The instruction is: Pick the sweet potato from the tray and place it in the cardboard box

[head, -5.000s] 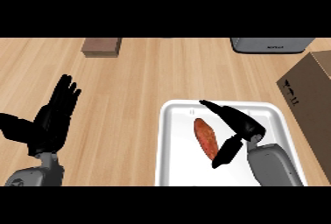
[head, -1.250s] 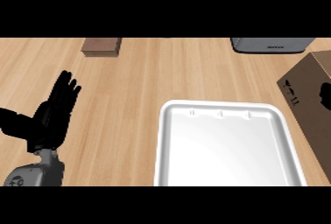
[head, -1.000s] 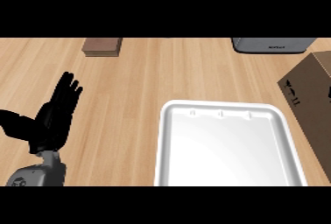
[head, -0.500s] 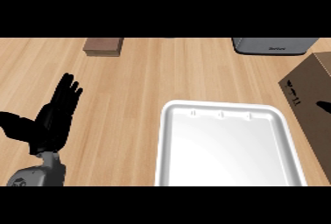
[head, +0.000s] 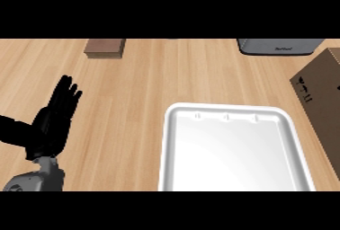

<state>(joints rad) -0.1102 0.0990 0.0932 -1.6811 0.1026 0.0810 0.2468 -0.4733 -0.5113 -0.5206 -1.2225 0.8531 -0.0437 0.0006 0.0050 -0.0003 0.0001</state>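
Left hand (head: 51,123) rests open at the view's left, fingers straight, holding nothing. Right hand out of view. White tray (head: 234,113) on the wooden surface (head: 146,81); cardboard box (head: 322,90) at right edge. Sweet potato not visible.

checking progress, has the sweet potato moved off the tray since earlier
Yes. It lay on the white tray earlier; now the tray holds nothing and the potato is out of view.

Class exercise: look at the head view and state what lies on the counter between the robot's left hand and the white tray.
Nothing: in the head view, only bare wooden counter lies between the open left hand and the tray.
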